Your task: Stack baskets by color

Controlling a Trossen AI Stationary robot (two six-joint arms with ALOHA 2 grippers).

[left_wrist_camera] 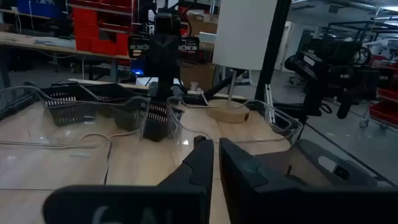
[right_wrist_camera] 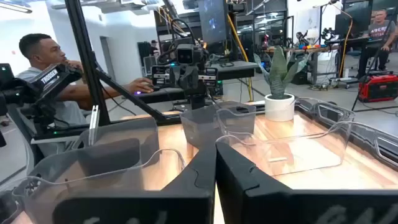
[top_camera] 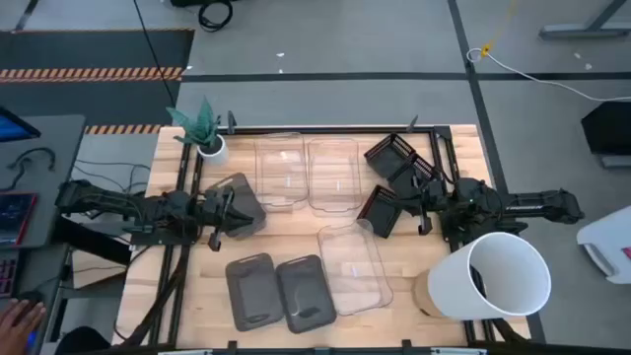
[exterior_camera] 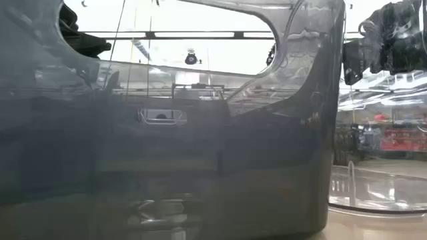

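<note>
A dark grey basket (top_camera: pixel 240 202) stands near the counter's left edge, below the empty left hand (top_camera: pixel 222 212), seemingly for carrying to the grey pair (top_camera: pixel 279 290) near the front edge, while the right hand (top_camera: pixel 419 205) is empty above the black slatted baskets (top_camera: pixel 380 210).

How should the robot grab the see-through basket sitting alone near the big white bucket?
Probably by pinching one long side wall of the clear basket from straight above. It lies flat, open side up, so its thin rim is exposed; the edge away from the white bucket looks freest.

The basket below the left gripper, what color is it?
Dark grey. The basket below the left gripper shows best in the high view.
</note>
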